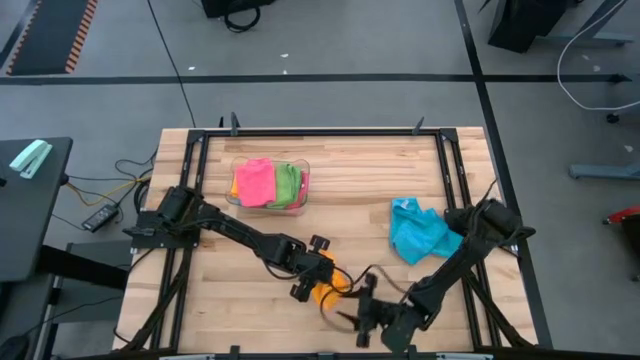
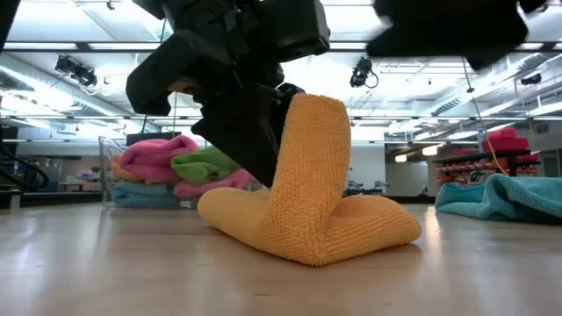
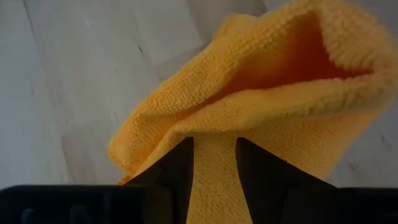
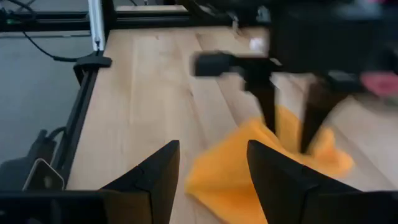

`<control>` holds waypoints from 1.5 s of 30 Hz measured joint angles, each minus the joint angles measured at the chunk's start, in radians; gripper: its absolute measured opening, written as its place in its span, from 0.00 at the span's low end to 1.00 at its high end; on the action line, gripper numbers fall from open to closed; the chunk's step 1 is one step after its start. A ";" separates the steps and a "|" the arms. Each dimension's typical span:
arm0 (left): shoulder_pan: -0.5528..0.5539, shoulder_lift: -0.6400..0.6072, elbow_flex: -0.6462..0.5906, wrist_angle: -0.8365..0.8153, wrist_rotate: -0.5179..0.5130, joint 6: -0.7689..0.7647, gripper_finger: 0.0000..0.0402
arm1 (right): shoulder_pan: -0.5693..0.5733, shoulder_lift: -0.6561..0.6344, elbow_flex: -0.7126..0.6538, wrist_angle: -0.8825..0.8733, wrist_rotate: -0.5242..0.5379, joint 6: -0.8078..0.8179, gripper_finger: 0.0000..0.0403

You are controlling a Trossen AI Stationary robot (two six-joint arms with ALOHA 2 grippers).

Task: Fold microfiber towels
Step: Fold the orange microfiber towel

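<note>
The left gripper point(image 3: 213, 180) pinched the orange towel point(image 2: 316, 197); soft, light and floppy, it looked best taken by an edge; the right gripper point(image 4: 213, 171) moved nearby, fingers spread

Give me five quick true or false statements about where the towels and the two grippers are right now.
1. The left gripper pinches the orange towel. True.
2. The right gripper holds the blue towel. False: its jaws stand open and empty near the orange towel.
3. Pink and green towels sit in the clear bin. True.
4. The orange towel lies flat. False: one part is lifted upright.
5. The blue towel is neatly folded. False: it lies crumpled.
</note>
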 joint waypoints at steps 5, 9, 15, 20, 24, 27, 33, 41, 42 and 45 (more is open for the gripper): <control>0.006 0.000 0.000 0.004 0.000 -0.005 0.30 | -0.033 0.125 0.173 -0.046 0.032 -0.178 0.49; 0.011 0.000 0.000 0.002 0.001 -0.032 0.27 | -0.081 0.174 0.246 -0.145 0.029 -0.180 0.49; 0.011 0.000 0.000 -0.021 0.000 -0.033 0.25 | -0.121 0.174 0.242 -0.192 -0.011 -0.144 0.49; 0.011 0.000 0.000 -0.040 0.001 -0.047 0.25 | -0.099 0.172 0.240 -0.371 -0.048 0.048 0.49; 0.011 0.000 0.000 -0.043 0.001 -0.048 0.24 | -0.060 0.172 0.240 -0.468 -0.050 0.181 0.49; 0.011 0.000 0.000 -0.043 0.001 -0.052 0.24 | -0.040 0.172 0.240 -0.523 -0.051 0.243 0.49; 0.011 0.000 0.000 -0.045 0.001 -0.076 0.24 | -0.039 0.171 0.208 -0.526 -0.051 0.289 0.49; 0.007 0.000 0.000 -0.066 0.001 -0.083 0.24 | -0.039 0.170 0.085 -0.371 -0.093 0.356 0.49; 0.007 0.000 0.000 -0.068 0.001 -0.083 0.23 | -0.038 0.170 0.082 -0.373 -0.100 0.366 0.49; 0.004 0.000 0.000 -0.068 0.001 -0.078 0.23 | -0.040 0.170 0.098 -0.383 -0.113 0.359 0.49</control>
